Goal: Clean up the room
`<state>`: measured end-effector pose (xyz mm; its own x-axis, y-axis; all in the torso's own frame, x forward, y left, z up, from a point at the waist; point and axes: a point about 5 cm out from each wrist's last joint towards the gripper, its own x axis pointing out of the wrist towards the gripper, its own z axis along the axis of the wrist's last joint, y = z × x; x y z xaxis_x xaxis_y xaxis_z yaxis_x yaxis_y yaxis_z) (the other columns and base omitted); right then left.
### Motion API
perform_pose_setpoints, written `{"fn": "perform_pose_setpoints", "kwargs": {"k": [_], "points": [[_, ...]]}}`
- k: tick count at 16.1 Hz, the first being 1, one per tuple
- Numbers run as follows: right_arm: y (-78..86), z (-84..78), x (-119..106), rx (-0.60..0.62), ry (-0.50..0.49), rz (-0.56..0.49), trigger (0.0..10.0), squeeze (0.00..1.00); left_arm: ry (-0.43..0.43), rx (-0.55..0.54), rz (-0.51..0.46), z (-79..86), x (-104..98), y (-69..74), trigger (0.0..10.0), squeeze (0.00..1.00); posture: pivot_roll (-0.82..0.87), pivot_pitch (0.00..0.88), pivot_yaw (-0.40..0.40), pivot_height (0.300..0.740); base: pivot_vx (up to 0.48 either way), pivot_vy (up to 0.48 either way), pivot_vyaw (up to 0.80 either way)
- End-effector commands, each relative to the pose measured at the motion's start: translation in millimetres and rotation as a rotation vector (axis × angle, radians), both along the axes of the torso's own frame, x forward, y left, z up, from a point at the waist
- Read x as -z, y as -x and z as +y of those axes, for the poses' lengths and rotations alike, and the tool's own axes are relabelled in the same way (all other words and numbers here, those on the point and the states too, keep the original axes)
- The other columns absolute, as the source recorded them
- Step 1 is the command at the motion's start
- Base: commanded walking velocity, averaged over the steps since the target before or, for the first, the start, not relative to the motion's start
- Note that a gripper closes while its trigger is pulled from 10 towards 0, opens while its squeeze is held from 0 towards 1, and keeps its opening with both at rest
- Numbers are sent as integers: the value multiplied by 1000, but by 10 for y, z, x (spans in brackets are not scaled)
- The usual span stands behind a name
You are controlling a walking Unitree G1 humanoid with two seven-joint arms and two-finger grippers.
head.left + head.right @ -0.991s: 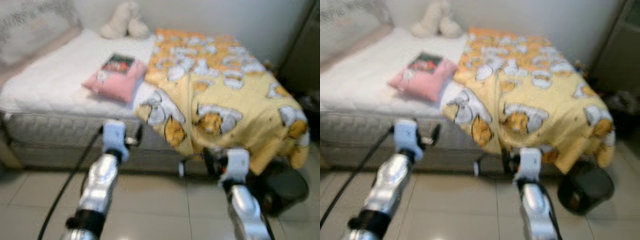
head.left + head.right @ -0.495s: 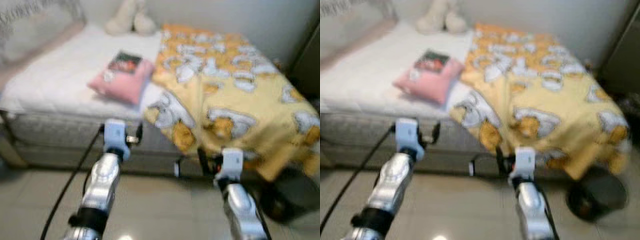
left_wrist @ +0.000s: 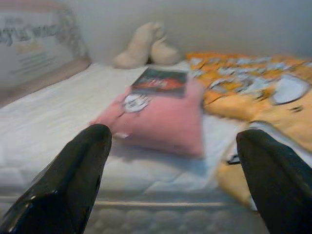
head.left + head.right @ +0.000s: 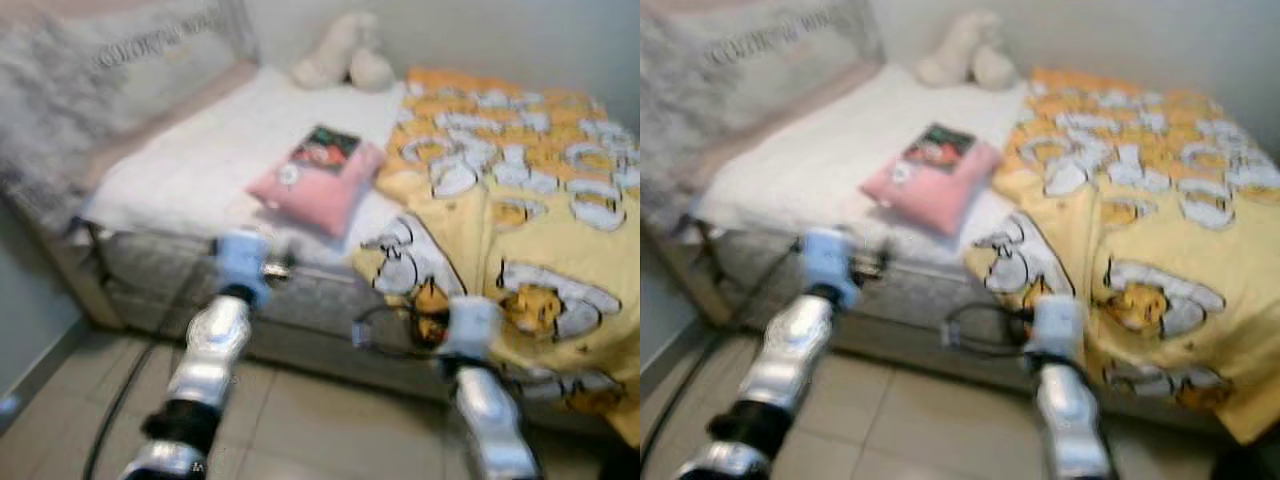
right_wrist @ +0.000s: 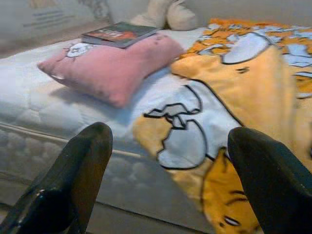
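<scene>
A bed [image 4: 170,175] with a white mattress is seen ahead, blurred in both eye views. A pink pillow [image 4: 315,187] is laid near the middle of the mattress, at about 12 o'clock from the left gripper [image 3: 175,180], and a dark-covered book [image 4: 323,148] is rested flat on top of it. A yellow cartoon-print blanket [image 4: 510,210] is spread over the bed toward 2 o'clock and is draped over the mattress edge down toward the tiled floor [image 4: 300,420]. A cream plush toy [image 4: 345,52] is propped against the wall at the far edge, toward 12 o'clock. A large pale printed cushion [image 4: 110,80] is leaned at the head of the bed, toward 10 o'clock.

Both silver arms are held forward, short of the bed edge. In the left wrist view the left gripper's two black fingers [image 3: 73,170] are seen spread well apart with nothing between them, the pink pillow being framed beyond. In the right wrist view the right gripper [image 5: 165,180] is likewise held with its fingers [image 5: 265,180] wide apart and nothing gripped, the hanging fold of the blanket being faced.
</scene>
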<state>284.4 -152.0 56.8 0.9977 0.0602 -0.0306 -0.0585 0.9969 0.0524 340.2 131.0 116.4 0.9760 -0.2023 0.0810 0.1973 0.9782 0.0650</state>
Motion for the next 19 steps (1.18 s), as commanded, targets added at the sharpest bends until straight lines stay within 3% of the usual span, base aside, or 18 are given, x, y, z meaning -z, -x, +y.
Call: {"fn": "perform_pose_setpoints", "kwargs": {"k": [1, 5, 10, 15, 19], "points": [[14, -214, -43, 52, 27, -9, 10000, 0, 15, 58, 6, -176, -7, -6, 10000, 0, 84, 0, 6, 740, 461, 0, 0], [10, -213, -61, 45, 48, -11, 10000, 0, 3, 109, -6, -248, -14, -9, 10000, 0, 73, 0, -11, 740, 459, 0, 0], [-48, -172, -57, 3, 59, 7, 10000, 0, 26, 39, -11, -164, -37, -56, 10000, 0, 107, 0, -43, 740, 460, 0, 0], [-89, -185, -88, -17, 75, 6, 10000, 0, 14, 45, -12, -175, -12, -41, 10000, 0, 110, 0, -50, 740, 458, 0, 0], [-63, -179, -79, -12, 68, 8, 10000, 0, -13, 70, -12, -222, -15, -54, 10000, 0, 92, 0, -45, 740, 0, 477, 0]]}}
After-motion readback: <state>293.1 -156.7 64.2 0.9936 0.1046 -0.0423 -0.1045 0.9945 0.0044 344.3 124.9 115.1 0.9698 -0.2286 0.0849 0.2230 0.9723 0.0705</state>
